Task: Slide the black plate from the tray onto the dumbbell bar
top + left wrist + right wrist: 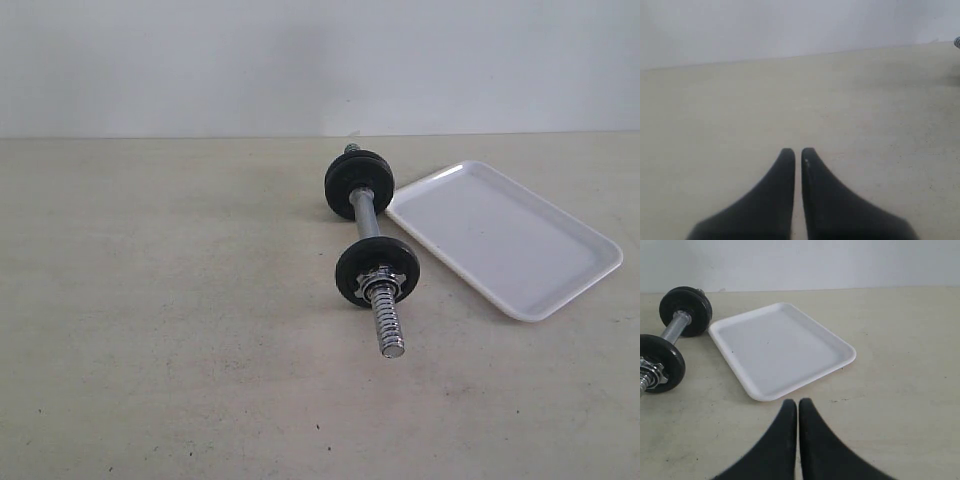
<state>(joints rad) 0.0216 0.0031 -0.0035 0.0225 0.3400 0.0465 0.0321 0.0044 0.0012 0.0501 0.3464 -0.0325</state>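
Left wrist view: the left gripper (795,150) has its two dark fingers pressed together, tips nearly touching, holding nothing, over the bare beige table (150,300).

Exterior view, centre: the dumbbell bar (364,212) lies on the table, running from far to near. The far black plate (358,180) is threaded on its far end, and a stub of what appears to be threaded rod shows just beyond it. The near black plate (350,268) sits on the near end with a chrome star-shaped collar nut (382,281) touching its outer face. The coarse threaded end (387,322) projects past the nut.

Right of the bar: the tray (500,240) lies flat, its left corner just beside the far plate.

Right wrist view: the right gripper (798,401) has its fingers pressed together on nothing, near the tray's rim.
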